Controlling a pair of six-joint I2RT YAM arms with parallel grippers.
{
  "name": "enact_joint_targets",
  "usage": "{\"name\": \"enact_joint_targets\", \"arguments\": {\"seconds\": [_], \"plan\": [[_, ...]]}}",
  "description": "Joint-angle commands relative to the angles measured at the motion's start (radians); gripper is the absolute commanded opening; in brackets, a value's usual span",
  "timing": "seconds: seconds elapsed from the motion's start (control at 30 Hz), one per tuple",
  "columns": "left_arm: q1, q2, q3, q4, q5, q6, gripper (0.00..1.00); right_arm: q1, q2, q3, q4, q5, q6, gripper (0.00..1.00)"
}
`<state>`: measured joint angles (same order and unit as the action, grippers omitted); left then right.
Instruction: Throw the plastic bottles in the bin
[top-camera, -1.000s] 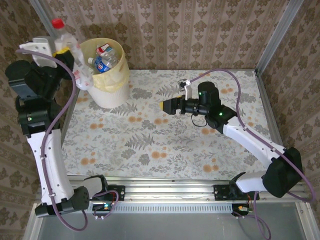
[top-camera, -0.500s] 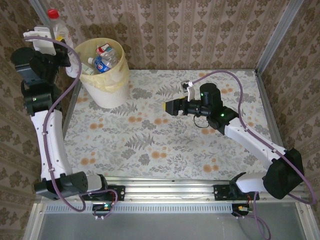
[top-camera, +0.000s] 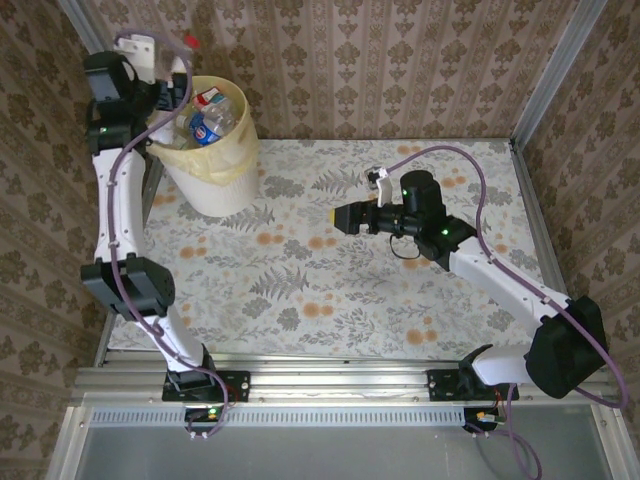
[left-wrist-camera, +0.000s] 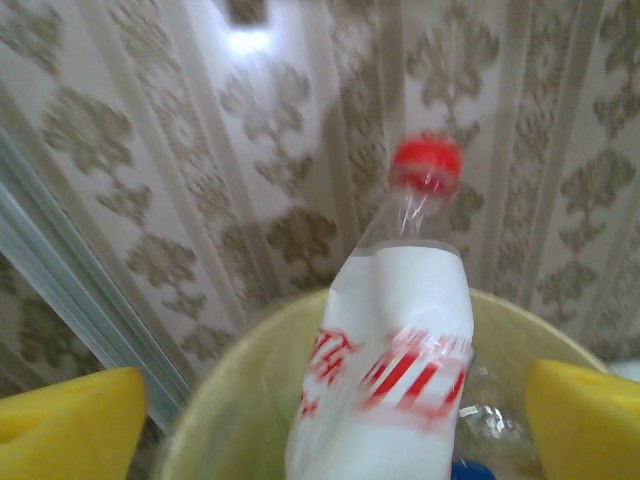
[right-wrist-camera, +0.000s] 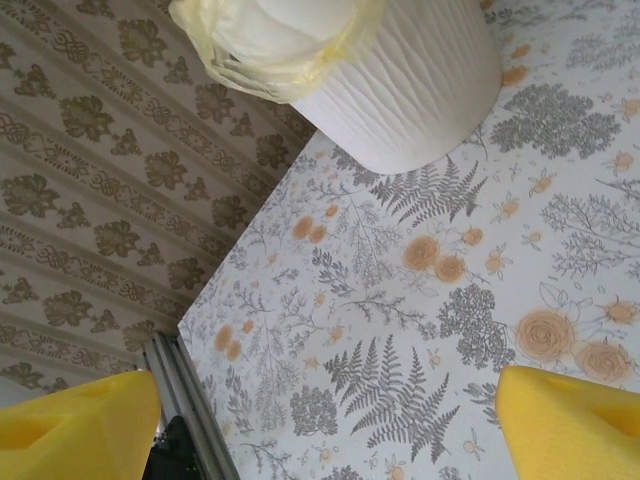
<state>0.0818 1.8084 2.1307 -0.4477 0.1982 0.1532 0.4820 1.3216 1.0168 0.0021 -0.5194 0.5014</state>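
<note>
Brown damask wallpaper encloses a table covered in a grey-and-orange floral print.

Overhead view: the bin, a round white bucket, stands at the far left corner of the table. Its pale yellow bag is folded over the rim. Several discarded bottles with blue and red labels lie inside. The left arm reaches up over the bin's left rim. A plastic bottle shows its red cap just beside the wrist. The right gripper hangs above mid-table, well apart from the bin and pointing towards it.

Left wrist view: the left gripper is wide open. Its yellow pads sit at the two lower corners of the frame. Between them, touching neither, is the plastic bottle: clear, neck up, with a red-and-white label, directly above the bin mouth. Its outline is blurred.

Right wrist view: the right gripper's yellow pads stand far apart with nothing between them. This view resolves the bin wall as ribbed white plastic and the bag as thin, crinkled film.
</note>
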Motion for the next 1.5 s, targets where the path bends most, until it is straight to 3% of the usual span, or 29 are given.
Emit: {"name": "enact_joint_targets", "arguments": {"seconds": [0.0, 0.3, 0.57, 0.83, 0.93, 1.03, 1.17, 1.3, 1.37, 1.47], "plan": [[0.001, -0.038, 0.166, -0.111, -0.041, -0.007, 1.00, -0.003, -0.013, -0.030, 0.040, 0.007, 0.020, 0.88], [0.015, -0.214, 0.158, -0.129, -0.114, -0.088, 1.00, -0.008, -0.021, -0.041, 0.029, 0.011, 0.014, 0.88], [0.019, -0.602, -0.256, 0.144, -0.017, -0.153, 1.00, -0.017, -0.043, -0.052, 0.012, 0.040, -0.023, 0.91], [-0.001, -0.885, -0.612, 0.163, 0.034, -0.261, 1.00, -0.022, -0.113, -0.061, -0.088, 0.161, -0.131, 0.98], [-0.056, -0.983, -0.799, 0.182, 0.034, -0.293, 1.00, -0.026, -0.162, -0.069, -0.134, 0.229, -0.174, 1.00], [-0.167, -1.030, -0.958, 0.166, -0.028, -0.270, 1.00, -0.031, -0.216, -0.081, -0.173, 0.294, -0.217, 1.00], [-0.415, -1.037, -1.153, 0.202, -0.224, -0.204, 1.00, -0.031, -0.306, -0.127, -0.182, 0.385, -0.259, 1.00], [-0.619, -1.021, -1.354, 0.381, -0.413, -0.140, 1.00, -0.034, -0.404, -0.212, -0.158, 0.509, -0.299, 1.00], [-0.644, -1.003, -1.464, 0.511, -0.500, -0.129, 1.00, -0.037, -0.445, -0.251, -0.155, 0.588, -0.325, 1.00], [-0.590, -0.969, -1.593, 0.694, -0.572, -0.146, 1.00, -0.048, -0.472, -0.301, -0.140, 0.735, -0.354, 1.00]]}}
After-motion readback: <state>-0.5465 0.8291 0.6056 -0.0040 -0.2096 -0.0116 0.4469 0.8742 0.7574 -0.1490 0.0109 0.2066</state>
